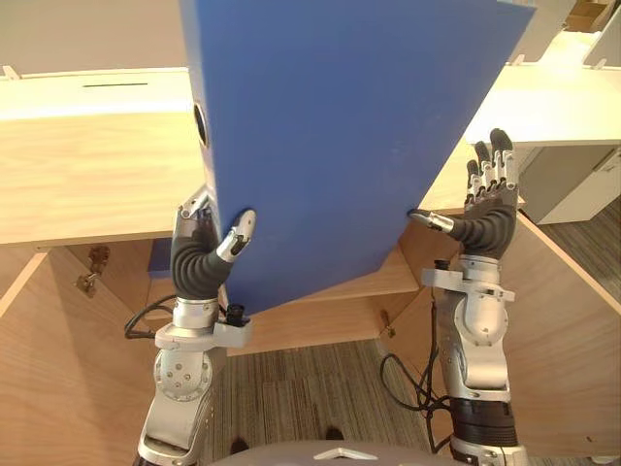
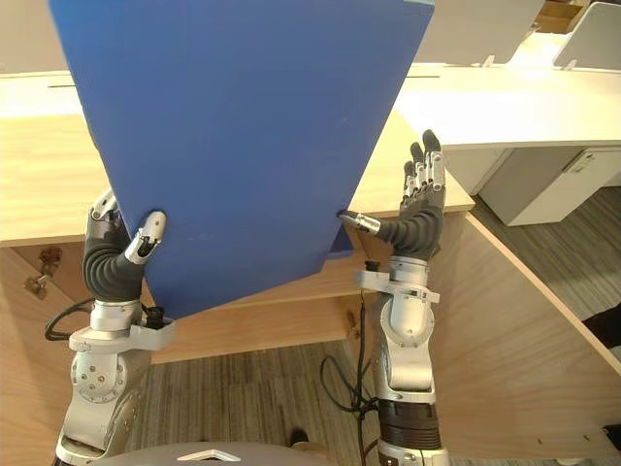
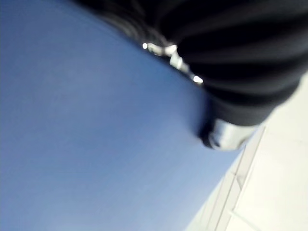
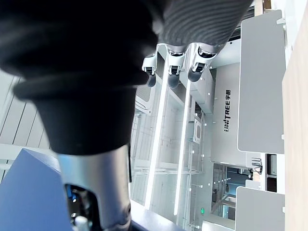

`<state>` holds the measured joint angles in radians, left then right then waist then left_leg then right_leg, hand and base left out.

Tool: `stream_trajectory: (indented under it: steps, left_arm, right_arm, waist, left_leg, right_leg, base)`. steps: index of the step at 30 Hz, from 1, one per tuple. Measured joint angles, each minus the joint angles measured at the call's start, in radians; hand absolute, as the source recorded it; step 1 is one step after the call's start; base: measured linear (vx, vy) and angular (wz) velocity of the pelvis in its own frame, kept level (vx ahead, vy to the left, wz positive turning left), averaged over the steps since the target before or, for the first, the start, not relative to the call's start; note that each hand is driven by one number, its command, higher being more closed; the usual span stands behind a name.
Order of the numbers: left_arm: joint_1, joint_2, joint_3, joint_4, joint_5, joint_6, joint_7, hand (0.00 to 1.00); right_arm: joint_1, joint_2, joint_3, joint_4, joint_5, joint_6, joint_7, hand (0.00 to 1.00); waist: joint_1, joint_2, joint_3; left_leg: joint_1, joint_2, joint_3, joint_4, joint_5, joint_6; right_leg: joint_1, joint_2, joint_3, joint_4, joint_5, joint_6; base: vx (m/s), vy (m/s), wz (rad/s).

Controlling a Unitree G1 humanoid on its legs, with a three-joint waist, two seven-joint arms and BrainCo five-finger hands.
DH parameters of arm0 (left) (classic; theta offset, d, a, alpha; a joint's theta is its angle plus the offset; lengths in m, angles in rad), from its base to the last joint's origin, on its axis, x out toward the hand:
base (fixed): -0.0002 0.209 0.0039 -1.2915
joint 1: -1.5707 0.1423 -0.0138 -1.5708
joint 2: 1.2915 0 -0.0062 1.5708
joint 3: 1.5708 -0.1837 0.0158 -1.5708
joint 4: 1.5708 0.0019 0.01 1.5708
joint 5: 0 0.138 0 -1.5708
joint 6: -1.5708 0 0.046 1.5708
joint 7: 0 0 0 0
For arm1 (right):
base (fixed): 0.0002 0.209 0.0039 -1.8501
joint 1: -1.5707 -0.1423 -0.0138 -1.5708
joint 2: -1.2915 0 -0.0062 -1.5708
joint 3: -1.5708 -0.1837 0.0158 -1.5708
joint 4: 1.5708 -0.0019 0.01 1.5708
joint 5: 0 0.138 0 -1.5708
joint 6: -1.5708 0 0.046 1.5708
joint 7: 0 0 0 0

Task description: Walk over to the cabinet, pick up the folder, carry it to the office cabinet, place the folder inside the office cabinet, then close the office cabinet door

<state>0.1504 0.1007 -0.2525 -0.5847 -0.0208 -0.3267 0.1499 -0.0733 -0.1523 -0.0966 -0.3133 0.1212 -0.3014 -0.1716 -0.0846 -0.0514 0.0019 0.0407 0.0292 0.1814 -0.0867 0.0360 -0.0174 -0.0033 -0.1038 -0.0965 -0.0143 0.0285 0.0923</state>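
A large blue folder [image 1: 330,146] is held up tilted in front of me, over the open wooden cabinet [image 1: 97,175]. My left hand [image 1: 199,257] grips its lower left corner: the thumb lies on the front face and the fingers are behind it. The left wrist view has the folder's blue face [image 3: 96,134] right against the hand. My right hand [image 1: 490,218] stands at the folder's lower right edge with fingers straight up. Its thumb reaches out to touch that edge. A blue corner of the folder [image 4: 29,192] appears in the right wrist view.
The cabinet's doors stand open on both sides, the right door [image 1: 568,349] close to my right arm. A wooden shelf [image 1: 378,282] sits inside, below the folder. White desks [image 1: 553,97] and a white drawer unit [image 1: 582,184] stand at the back right.
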Motion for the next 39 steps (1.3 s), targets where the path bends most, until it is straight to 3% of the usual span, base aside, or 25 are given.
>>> stream_trajectory:
  steps: [12, 20, 21, 29, 39]
  left_arm:
    - [-0.008, 0.043, -0.012, 0.044, 0.004, 0.000, -0.004, 1.00]
    - [-0.012, 0.070, -0.019, 0.073, 0.005, 0.000, -0.006, 1.00]
    - [-0.015, 0.073, -0.020, 0.077, 0.005, 0.000, -0.007, 1.00]
    - [-0.072, 0.120, -0.021, 0.095, 0.005, -0.001, -0.010, 1.00]
    - [-0.083, 0.137, -0.002, 0.112, 0.004, -0.015, -0.001, 1.00]
  right_arm:
    - [-0.023, -0.067, 0.061, 0.034, 0.010, 0.000, 0.072, 0.00]
    - [-0.043, -0.107, 0.136, 0.068, 0.011, 0.001, 0.118, 0.00]
    - [-0.046, -0.111, 0.141, 0.072, 0.012, 0.001, 0.125, 1.00]
    - [-0.061, -0.183, 0.212, 0.148, 0.075, 0.006, 0.185, 1.00]
    - [-0.064, -0.205, 0.258, 0.176, 0.101, 0.015, 0.220, 1.00]
  waist:
    - [0.002, -0.026, -0.046]
    - [0.003, -0.027, -0.047]
    - [0.003, -0.027, -0.047]
    - [0.021, -0.036, -0.064]
    - [0.029, -0.043, -0.069]
  left_leg:
    - [-0.024, 0.000, -0.005, 0.000, 0.014, 0.000]
    - [-0.023, 0.000, -0.006, -0.001, 0.026, 0.001]
    - [-0.023, 0.000, -0.006, -0.001, 0.027, 0.001]
    - [-0.038, 0.001, -0.009, -0.002, 0.040, -0.001]
    - [-0.042, 0.000, -0.013, -0.002, 0.047, 0.001]
  right_leg:
    - [-0.020, 0.001, -0.002, -0.005, 0.012, -0.002]
    - [-0.021, 0.000, -0.002, -0.001, 0.017, -0.002]
    - [-0.021, 0.000, -0.002, -0.001, 0.017, -0.002]
    - [-0.033, 0.001, -0.001, -0.008, 0.021, -0.001]
    - [-0.035, 0.001, -0.003, -0.009, 0.026, -0.003]
  base:
    - [-0.01, -0.003, 0.01]
    - [-0.05, -0.003, 0.01]
    - [-0.06, -0.003, 0.00]
    - [-0.05, -0.002, 0.00]
    - [0.00, -0.001, 0.01]
